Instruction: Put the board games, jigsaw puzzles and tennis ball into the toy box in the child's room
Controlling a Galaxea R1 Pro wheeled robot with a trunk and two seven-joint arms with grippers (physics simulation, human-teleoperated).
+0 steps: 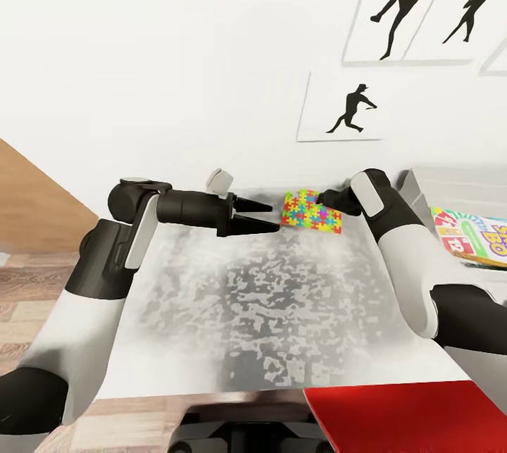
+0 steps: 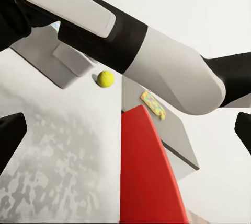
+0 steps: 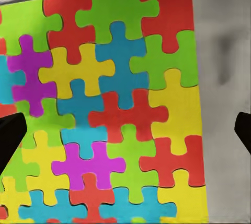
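Head view: both arms reach over the pale table [image 1: 211, 354], whose top is mottled grey. Left gripper [image 1: 262, 217] at centre, its two dark fingers spread apart and empty, tips pointing toward 3 o'clock, just short of the jigsaw puzzle [image 1: 311, 212]. Puzzle lies flat on the table, a bright sheet of yellow, green, red, blue and purple pieces. Right gripper [image 1: 329, 199] comes in from the 3 o'clock side, right at the puzzle's far edge; from here cannot tell how its fingers stand. At 3 o'clock, by the frame edge, a board game [image 1: 470, 236] with white and red print lies in the light-grey toy box [image 1: 415, 189]. Red flat thing [image 1: 415, 418] at 5 o'clock, bottom edge. Framed black silhouette prints [image 1: 345, 109] on the white wall at 1 o'clock. Wood floor [image 1: 28, 284] at 9 o'clock

Right wrist view: jigsaw puzzle [image 3: 104, 109] directly below the camera, flat on the grey top; dark fingertips [image 3: 9, 139] sit wide apart at either frame edge, nothing pinched between them

Left wrist view: yellow-green tennis ball [image 2: 105, 79] rests on the table beside the grey toy box [image 2: 47, 57]; right arm crosses above it
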